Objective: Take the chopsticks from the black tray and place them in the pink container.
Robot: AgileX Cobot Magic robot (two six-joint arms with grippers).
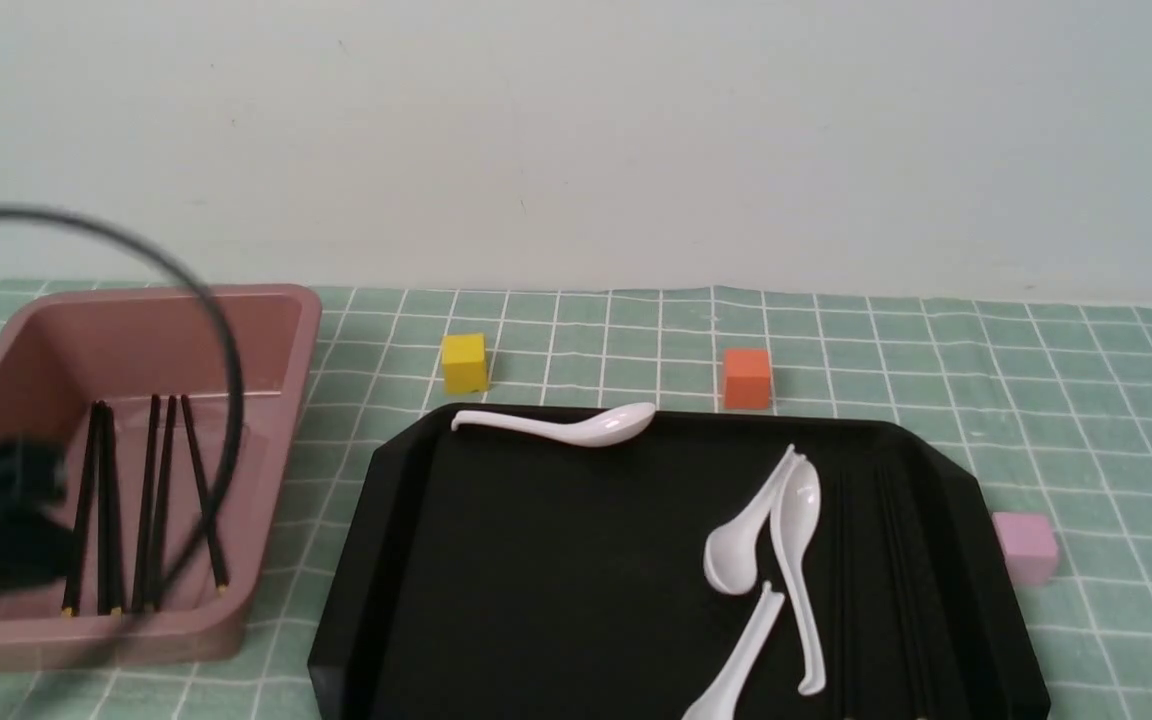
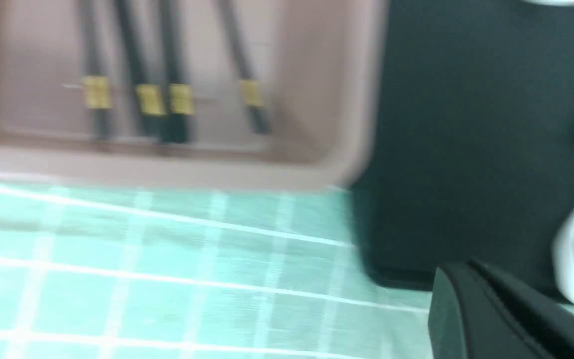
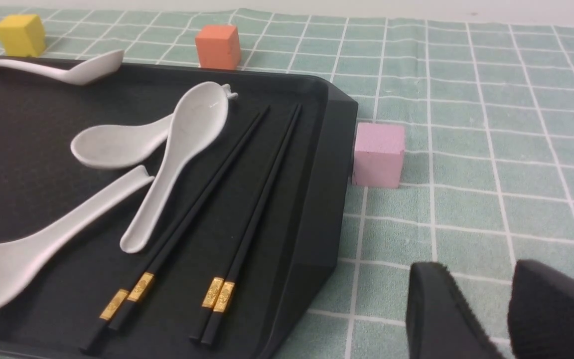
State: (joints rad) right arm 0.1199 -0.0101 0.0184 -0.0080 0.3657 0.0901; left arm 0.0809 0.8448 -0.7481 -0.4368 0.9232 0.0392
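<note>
Even, soft light, faint shadows; the left wrist view streaks with motion blur across the pink container (image 2: pixel 339 99), while the right wrist view is sharp.

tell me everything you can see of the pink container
The pink container is a deep, rectangular, plastic-looking bin with rounded corners and a thick rim. It sits upright on the green checked cloth, left of the black tray, a strip of cloth between them. Several black chopsticks lie inside, yellow-banded ends at its near wall.

No readable text, label, brand or number anywhere. Gold bands (image 3: pixel 219 294) on chopsticks (image 3: pixel 261 199) show faint pattern, too small to read.
</note>
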